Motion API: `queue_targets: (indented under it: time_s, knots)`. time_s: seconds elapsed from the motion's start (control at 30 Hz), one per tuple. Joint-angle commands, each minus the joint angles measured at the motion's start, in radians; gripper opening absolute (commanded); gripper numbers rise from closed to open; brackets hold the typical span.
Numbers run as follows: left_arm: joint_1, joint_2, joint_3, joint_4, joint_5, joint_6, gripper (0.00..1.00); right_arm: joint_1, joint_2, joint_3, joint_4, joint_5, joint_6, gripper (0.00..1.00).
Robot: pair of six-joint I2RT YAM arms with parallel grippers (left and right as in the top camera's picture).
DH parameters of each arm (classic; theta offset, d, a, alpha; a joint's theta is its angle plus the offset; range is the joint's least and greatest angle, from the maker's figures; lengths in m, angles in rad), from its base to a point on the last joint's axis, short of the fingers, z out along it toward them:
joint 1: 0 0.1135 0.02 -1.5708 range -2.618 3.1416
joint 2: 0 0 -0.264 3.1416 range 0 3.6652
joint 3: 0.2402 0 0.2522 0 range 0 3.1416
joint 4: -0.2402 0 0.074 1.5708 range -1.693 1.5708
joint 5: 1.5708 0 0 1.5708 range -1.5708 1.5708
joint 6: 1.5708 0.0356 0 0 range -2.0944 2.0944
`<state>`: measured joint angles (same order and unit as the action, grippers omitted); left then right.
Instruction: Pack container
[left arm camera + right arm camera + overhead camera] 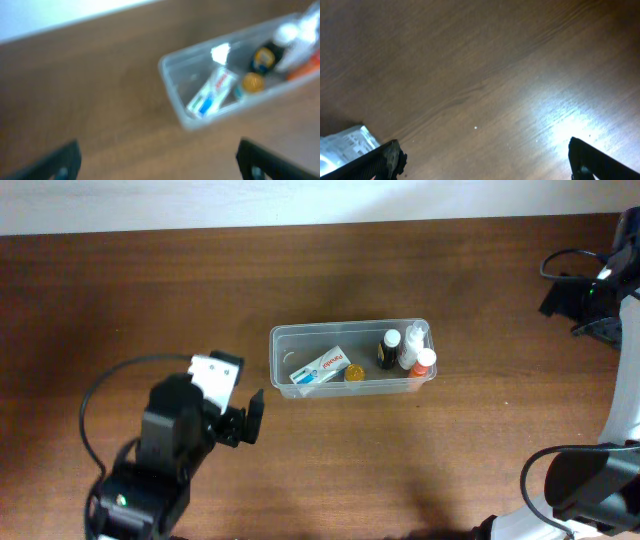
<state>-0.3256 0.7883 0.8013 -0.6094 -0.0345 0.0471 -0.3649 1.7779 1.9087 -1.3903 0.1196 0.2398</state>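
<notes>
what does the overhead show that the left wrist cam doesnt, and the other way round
Overhead only: the right arm, the left tool seen from outside, left of the clear plastic rectangular container, and that container's whole right end. Left wrist only: its two dark fingers up close, spread wide. Both: the container holding a white-and-blue box, a yellow round cap, a dark bottle and a white-capped orange bottle.

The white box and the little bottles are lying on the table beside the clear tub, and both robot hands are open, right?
Not quite. The overhead view shows the white box and the little bottles inside the clear tub, not beside it. The left gripper and right gripper are indeed open.
</notes>
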Motion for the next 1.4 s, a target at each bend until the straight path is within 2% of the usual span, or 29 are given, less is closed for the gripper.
queue_targets:
  time_s: [0.0, 0.2, 0.4, 0.57, 0.8, 0.87, 0.97, 1.1, 1.3, 1.37]
  knots:
    - [0.035, -0.130, -0.186, 0.144, -0.010, 0.023, 0.99, -0.002, -0.002, -0.004, 0.000, 0.009, 0.013, 0.98]
    - [0.068, -0.339, -0.440, 0.402, -0.014, 0.023, 0.99, -0.002, -0.002, -0.004, 0.000, 0.009, 0.013, 0.98]
    - [0.123, -0.510, -0.548, 0.548, -0.014, 0.031, 0.99, -0.002, -0.002, -0.004, 0.000, 0.009, 0.013, 0.98]
    - [0.188, -0.613, -0.587, 0.557, -0.003, 0.030, 0.99, -0.002, -0.002, -0.004, 0.000, 0.009, 0.013, 0.98]
    - [0.251, -0.753, -0.631, 0.557, 0.084, 0.031, 0.99, -0.002, -0.002, -0.004, 0.000, 0.009, 0.013, 0.99]
    - [0.262, -0.786, -0.646, 0.558, 0.116, 0.063, 0.99, -0.002, -0.002, -0.004, 0.000, 0.009, 0.013, 0.98]
    - [0.273, -0.784, -0.669, 0.578, 0.164, 0.118, 0.99, -0.002, -0.002, -0.004, 0.000, 0.009, 0.013, 0.98]
    - [0.281, -0.783, -0.710, 0.612, 0.169, 0.120, 0.99, -0.002, -0.002, -0.004, 0.000, 0.009, 0.013, 0.98]
    - [0.283, -0.783, -0.794, 0.752, 0.170, 0.120, 0.99, -0.002, -0.002, -0.004, 0.000, 0.009, 0.013, 0.98]
    - [0.283, -0.783, -0.792, 0.736, 0.169, 0.120, 0.99, -0.002, -0.002, -0.004, 0.000, 0.009, 0.013, 0.99]
